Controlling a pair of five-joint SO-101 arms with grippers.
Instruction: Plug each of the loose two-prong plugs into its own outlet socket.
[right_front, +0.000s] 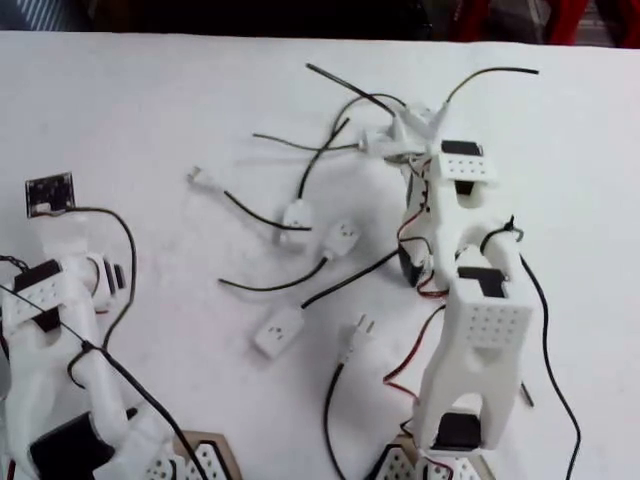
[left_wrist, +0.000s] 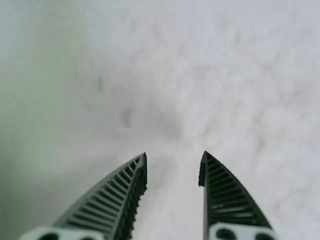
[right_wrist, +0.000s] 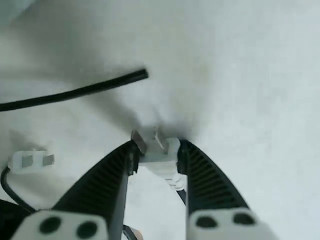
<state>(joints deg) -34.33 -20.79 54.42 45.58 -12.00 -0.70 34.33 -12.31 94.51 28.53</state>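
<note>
My right gripper (right_wrist: 157, 148) is shut on a white two-prong plug (right_wrist: 161, 153), prongs pointing away from the wrist, just above the table. From above, this gripper (right_front: 404, 140) is at the far middle of the table among tangled black cables. A second white plug (right_wrist: 30, 160) lies close beside it. Two more loose plugs (right_front: 200, 178) (right_front: 358, 335) lie on the table. Three white outlet sockets (right_front: 297, 213) (right_front: 343, 235) (right_front: 280, 330) sit in the middle. My left gripper (left_wrist: 174, 162) hangs open over bare table, nothing between its fingers.
The white table (right_front: 150, 110) has free room at the far left. A cut black cable end (right_wrist: 145, 75) lies ahead of the held plug. The left arm (right_front: 50, 300) stands at the near left beside a small circuit board (right_front: 50, 192). Red and black wires (right_front: 410, 350) trail along the right arm.
</note>
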